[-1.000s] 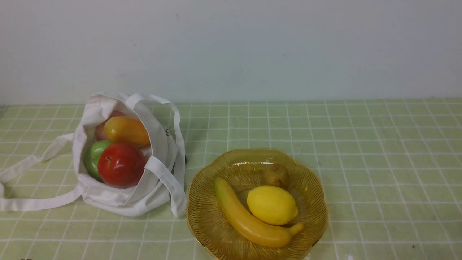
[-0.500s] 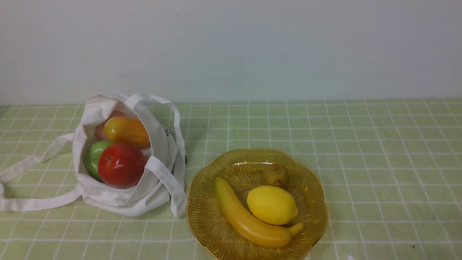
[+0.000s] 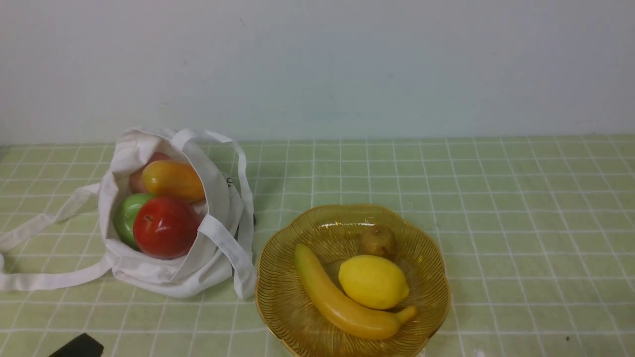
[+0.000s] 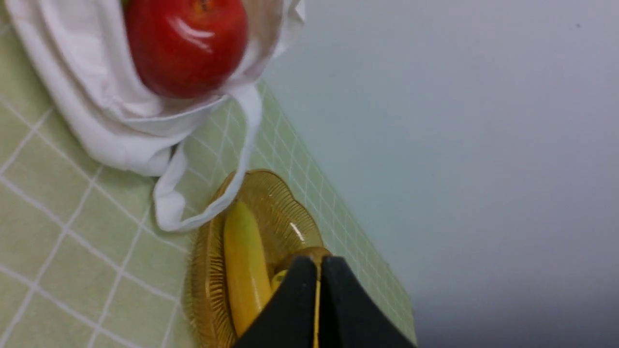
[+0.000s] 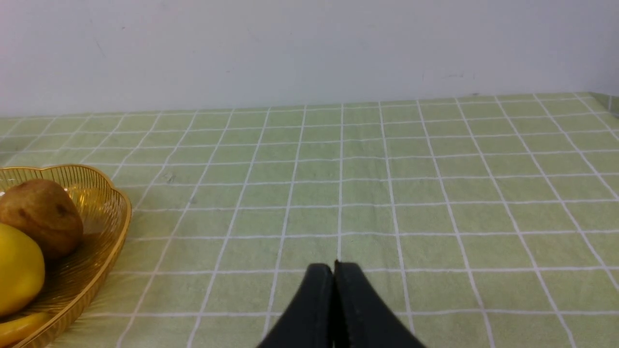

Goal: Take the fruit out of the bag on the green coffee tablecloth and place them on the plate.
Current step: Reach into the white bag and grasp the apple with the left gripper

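Seemingly starting a reach, the left gripper (image 4: pixel 318 263), clenched empty like the right gripper (image 5: pixel 333 267), sits short of the white bag (image 3: pixel 218 206) on the green tablecloth (image 3: pixel 521 198), and must open around the red apple (image 3: pixel 166 226) inside, bound for the plate (image 3: pixel 279 297).

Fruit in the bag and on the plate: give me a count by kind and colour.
red apple: 1
green apple: 1
orange-yellow mango: 1
pinkish fruit, half hidden: 1
banana: 1
lemon: 1
brown fruit: 1
Total: 7
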